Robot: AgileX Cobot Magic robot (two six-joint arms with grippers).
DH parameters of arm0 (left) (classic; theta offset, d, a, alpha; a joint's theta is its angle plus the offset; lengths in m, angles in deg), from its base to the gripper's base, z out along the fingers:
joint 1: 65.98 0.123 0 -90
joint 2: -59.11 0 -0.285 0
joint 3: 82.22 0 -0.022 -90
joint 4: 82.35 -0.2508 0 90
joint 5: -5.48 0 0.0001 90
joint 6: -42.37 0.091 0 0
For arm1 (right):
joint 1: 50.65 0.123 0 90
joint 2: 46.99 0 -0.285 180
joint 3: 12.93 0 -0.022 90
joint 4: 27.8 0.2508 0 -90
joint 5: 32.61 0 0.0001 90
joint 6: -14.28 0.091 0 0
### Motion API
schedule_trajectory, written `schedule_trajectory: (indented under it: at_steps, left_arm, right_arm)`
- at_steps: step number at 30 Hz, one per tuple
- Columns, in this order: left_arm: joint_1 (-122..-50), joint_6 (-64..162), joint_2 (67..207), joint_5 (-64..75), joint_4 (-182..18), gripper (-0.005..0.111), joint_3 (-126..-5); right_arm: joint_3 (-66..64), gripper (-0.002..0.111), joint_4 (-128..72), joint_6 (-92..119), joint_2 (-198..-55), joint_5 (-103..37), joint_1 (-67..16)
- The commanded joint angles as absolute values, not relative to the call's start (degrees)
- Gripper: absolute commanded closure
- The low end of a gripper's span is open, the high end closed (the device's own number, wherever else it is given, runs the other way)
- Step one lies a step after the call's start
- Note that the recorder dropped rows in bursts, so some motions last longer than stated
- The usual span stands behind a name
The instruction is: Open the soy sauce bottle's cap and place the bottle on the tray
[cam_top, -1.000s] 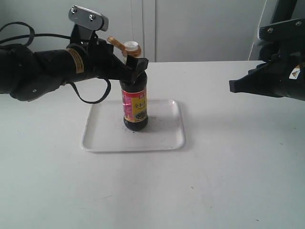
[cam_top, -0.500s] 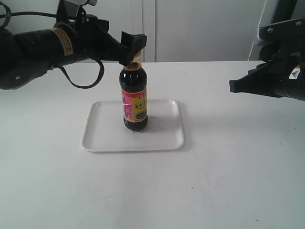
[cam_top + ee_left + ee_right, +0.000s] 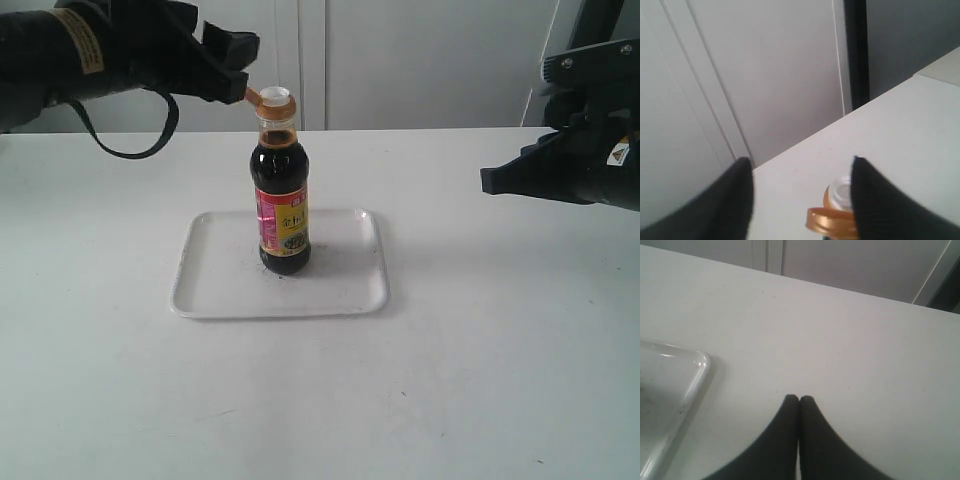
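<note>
The small glass soy sauce bottle (image 3: 281,200) of dark liquid stands upright on the flat white tray (image 3: 210,295), gold-brown flip cap (image 3: 258,97) open, left claw (image 3: 232,62) apart above it, right claw (image 3: 487,180) together aside: seemingly done.

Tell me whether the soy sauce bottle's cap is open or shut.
Open: the cap is flipped back on its hinge, baring the white spout ring atop the soy sauce bottle.
</note>
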State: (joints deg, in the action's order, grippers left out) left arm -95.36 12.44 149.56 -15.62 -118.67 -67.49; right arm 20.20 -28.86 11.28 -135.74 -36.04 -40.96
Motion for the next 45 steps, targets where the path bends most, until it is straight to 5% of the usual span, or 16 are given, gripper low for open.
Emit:
schedule_trajectory:
  at_steps: [1, 2, 34, 45]
  left_arm:
    - [-95.2, 13.7, 146.9, -10.7, -118.8, 0.092, -67.7]
    - [-95.2, 14.9, 146.5, -9.5, -118.8, 0.107, -67.7]
    - [-76.4, 29.8, 143.8, 54.9, -108.8, 0.107, -78.6]
    - [-72.8, 39.8, 143.7, 69.7, -94.2, 0.107, -81.7]
  right_arm:
    - [20.5, 0.108, -28.9, 11.4, -135.5, -35.9, -41.3]
    - [20.5, 0.108, -28.9, 11.4, -135.5, -35.9, -41.3]
    - [20.5, 0.108, -29.0, 9.3, -135.5, -36.4, -35.3]
    - [16.7, 0.108, -29.0, 9.5, -135.5, -25.3, -35.3]
